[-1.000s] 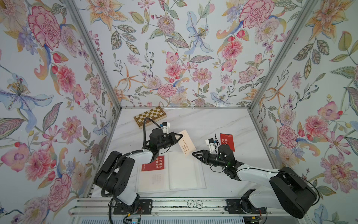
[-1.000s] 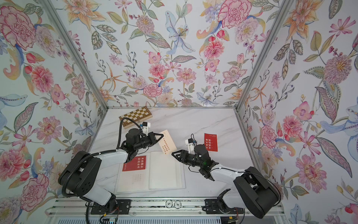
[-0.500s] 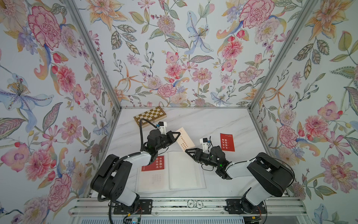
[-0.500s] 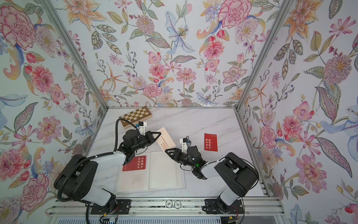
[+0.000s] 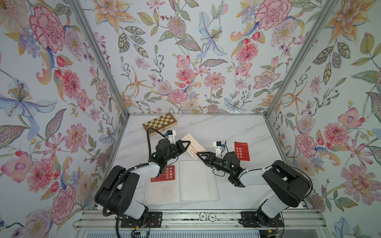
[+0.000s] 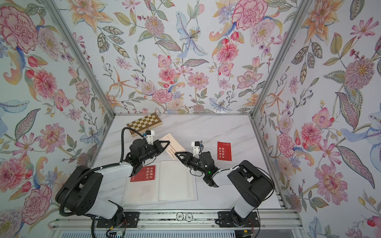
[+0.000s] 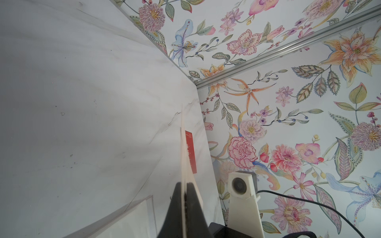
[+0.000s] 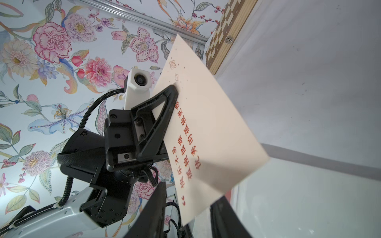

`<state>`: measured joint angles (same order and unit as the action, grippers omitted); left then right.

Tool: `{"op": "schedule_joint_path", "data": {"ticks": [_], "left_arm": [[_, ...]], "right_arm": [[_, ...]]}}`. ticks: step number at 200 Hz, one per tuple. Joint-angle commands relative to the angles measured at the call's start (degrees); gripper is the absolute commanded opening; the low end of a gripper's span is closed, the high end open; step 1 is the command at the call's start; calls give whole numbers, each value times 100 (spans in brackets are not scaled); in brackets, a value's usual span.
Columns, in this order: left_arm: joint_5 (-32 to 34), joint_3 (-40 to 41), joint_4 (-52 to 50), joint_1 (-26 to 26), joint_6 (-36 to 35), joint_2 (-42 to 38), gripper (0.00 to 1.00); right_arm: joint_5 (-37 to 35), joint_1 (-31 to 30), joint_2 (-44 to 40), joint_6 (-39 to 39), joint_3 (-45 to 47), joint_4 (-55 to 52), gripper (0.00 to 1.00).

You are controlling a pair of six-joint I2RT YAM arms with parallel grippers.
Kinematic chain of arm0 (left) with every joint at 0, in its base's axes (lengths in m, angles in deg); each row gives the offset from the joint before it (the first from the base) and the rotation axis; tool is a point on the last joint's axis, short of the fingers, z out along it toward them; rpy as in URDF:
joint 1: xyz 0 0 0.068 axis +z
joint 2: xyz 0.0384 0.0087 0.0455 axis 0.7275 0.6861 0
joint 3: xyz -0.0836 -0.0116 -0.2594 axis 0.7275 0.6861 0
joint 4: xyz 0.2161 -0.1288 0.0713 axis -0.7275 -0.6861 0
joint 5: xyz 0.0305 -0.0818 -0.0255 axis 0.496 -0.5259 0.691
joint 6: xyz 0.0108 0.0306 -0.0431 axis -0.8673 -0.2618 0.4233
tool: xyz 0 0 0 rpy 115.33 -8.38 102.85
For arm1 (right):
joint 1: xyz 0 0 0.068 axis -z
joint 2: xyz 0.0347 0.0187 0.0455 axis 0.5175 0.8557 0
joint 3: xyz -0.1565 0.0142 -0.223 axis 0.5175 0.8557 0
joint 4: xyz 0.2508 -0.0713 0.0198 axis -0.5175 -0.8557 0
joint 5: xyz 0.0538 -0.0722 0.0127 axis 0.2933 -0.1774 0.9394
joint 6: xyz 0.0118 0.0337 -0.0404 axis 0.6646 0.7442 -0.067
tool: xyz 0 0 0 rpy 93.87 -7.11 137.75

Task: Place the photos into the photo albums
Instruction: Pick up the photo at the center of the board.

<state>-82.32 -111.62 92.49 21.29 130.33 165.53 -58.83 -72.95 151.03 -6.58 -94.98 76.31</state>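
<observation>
My left gripper [image 5: 188, 143] [image 7: 184, 184] is shut on a cream photo [image 5: 193, 147] [image 8: 206, 127] with red print and holds it tilted in the air above the album's far edge. My right gripper [image 5: 199, 154] [image 8: 192, 191] reaches in from the right. Its jaws are apart on either side of the photo's lower corner, with gaps showing on both sides. The photo album [image 5: 198, 181] [image 6: 175, 181] lies open near the front. A red photo [image 5: 165, 174] sits in its left page. Another red photo [image 5: 241, 151] [image 7: 190, 152] lies on the table to the right.
A checkered wooden chessboard box [image 5: 159, 123] [image 8: 228, 35] lies at the back left of the marble table. Flowered walls close in the left, back and right sides. A metal rail [image 5: 206, 216] with both arm bases runs along the front.
My right gripper has moved left to the held photo's lower corner, and its jaws have narrowed around that corner. My left gripper still holds the photo, shifted only slightly.
</observation>
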Motion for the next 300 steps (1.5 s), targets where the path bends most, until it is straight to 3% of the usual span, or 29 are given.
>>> {"op": "schedule_joint_path", "data": {"ticks": [1, 29, 96, 149, 185, 225, 300], "left_arm": [[61, 129, 84, 60, 8, -164, 0], [135, 202, 71, 60, 8, -224, 0], [166, 363, 506, 60, 284, -240, 0], [206, 447, 482, 60, 285, -272, 0], [295, 533, 409, 60, 237, -348, 0], [365, 517, 307, 82, 114, -483, 0], [329, 491, 272, 78, 92, -426, 0]], "right_arm": [[-95, 55, 3, 8, -97, 181, 31], [-150, 40, 20, 17, -161, 233, 23], [-288, 14, 630, 456, -242, 1232, 29], [-334, 4, 1199, 850, -392, 2066, 23], [-409, 8, 1252, 912, -370, 2160, 20], [-491, -12, 1277, 999, -214, 2316, 27], [-224, -41, 1727, 1234, -714, 2519, 21]]}}
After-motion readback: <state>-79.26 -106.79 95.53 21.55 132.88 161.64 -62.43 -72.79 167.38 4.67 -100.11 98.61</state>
